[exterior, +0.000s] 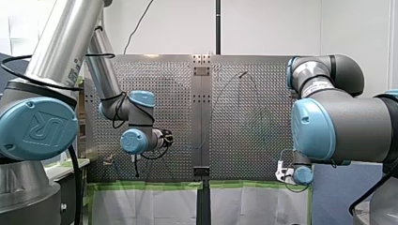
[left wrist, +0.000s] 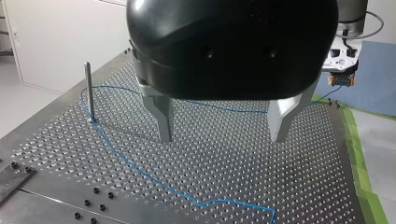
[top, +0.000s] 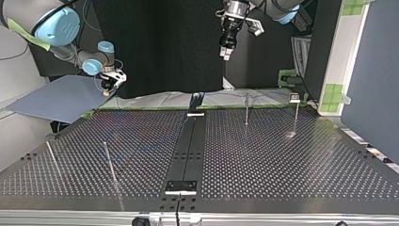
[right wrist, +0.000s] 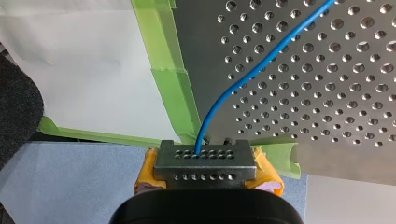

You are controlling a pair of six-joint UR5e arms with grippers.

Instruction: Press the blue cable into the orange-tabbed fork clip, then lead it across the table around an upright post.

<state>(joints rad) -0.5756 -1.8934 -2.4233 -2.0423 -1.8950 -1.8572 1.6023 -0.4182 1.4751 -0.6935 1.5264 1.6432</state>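
Front cam behind, top cam opp., both over table (exterior: 164, 79); wrist cams close, both on blue cable (right wrist: 252, 70).

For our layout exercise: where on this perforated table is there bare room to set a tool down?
Freest: in the top view, the perforated metal table right of the black centre rail, toward the near edge. Also under my left gripper, inside the curve of the thin blue cable. Crowded: around the upright metal post and my right gripper holding the cable.
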